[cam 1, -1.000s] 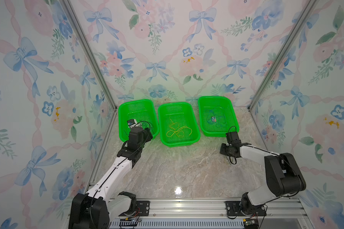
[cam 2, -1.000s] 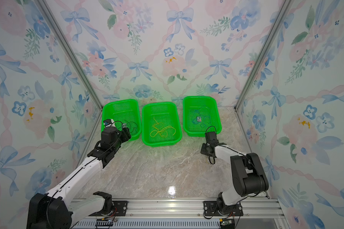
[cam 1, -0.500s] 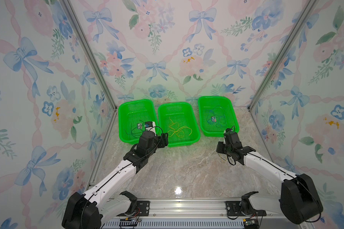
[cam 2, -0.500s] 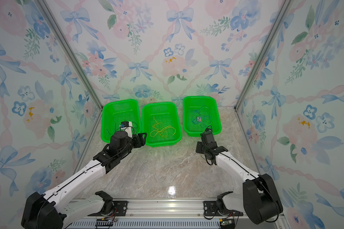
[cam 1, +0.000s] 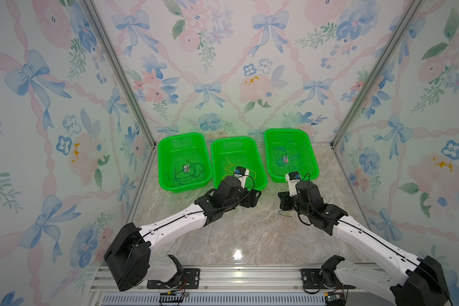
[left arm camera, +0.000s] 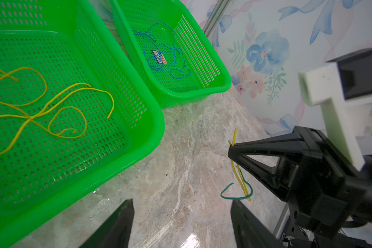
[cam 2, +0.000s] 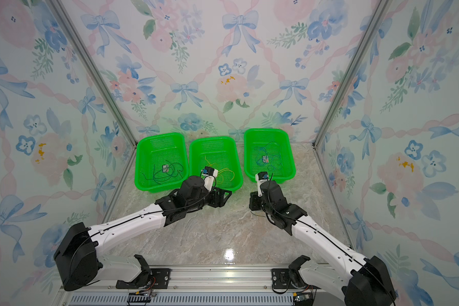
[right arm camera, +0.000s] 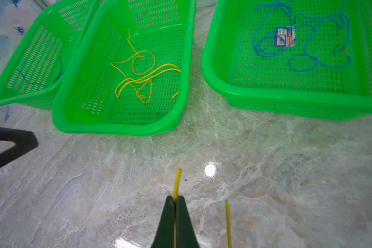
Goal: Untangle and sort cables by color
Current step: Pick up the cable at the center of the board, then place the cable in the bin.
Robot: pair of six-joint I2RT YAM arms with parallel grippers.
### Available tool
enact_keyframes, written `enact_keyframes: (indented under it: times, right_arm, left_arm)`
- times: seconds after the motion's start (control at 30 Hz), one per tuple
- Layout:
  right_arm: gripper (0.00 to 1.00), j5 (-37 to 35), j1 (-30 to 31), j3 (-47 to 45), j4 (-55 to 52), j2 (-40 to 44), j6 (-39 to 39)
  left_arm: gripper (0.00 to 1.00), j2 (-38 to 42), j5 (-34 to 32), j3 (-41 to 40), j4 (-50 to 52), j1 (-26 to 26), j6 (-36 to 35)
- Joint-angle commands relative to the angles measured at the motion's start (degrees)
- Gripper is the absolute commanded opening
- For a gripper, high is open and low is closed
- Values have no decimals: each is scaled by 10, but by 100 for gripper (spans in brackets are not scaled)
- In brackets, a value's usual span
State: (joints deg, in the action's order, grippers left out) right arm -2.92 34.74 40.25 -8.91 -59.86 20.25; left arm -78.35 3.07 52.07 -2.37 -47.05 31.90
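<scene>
We count three baskets (cam 1: 161,159): green cables (cam 1: 194,169) left, yellow cables (left arm camera: 30,117) middle, blue cables (left arm camera: 159,64) right. Right jaws pinch one yellow cable (right arm camera: 177,180) over the table (cam 1: 236,227), one green cable (left arm camera: 234,197) crossing it. Left jaws gape empty.

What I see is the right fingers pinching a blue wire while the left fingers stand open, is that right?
Not quite. The wire pinched by the right fingers is yellow, not blue, as the right wrist view shows. The left fingers do stand open.
</scene>
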Motion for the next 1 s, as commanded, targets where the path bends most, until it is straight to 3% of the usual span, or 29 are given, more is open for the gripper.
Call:
enact_keyframes:
  times: [0.0,0.17,0.23,0.53,0.9,0.97]
  right_arm:
    - [0,23,20,-33,121,28,-57]
    - [0,16,20,-94,334,6,-55]
    - [0,12,20,-80,362,-28,-47]
    - [0,31,21,105,337,-229,-28]
    - [0,32,18,391,254,-524,-38]
    - [6,32,17,434,238,-568,-34]
  left_arm:
    - [76,-10,22,-8,-36,-4,-40]
    - [77,-7,-23,-32,-49,-3,-45]
    - [77,0,-48,-42,-47,-2,-42]
    - [84,91,-165,-113,-43,13,-37]
    - [87,188,-122,-194,-11,55,-25]
    - [87,198,-113,-202,-4,56,-22]
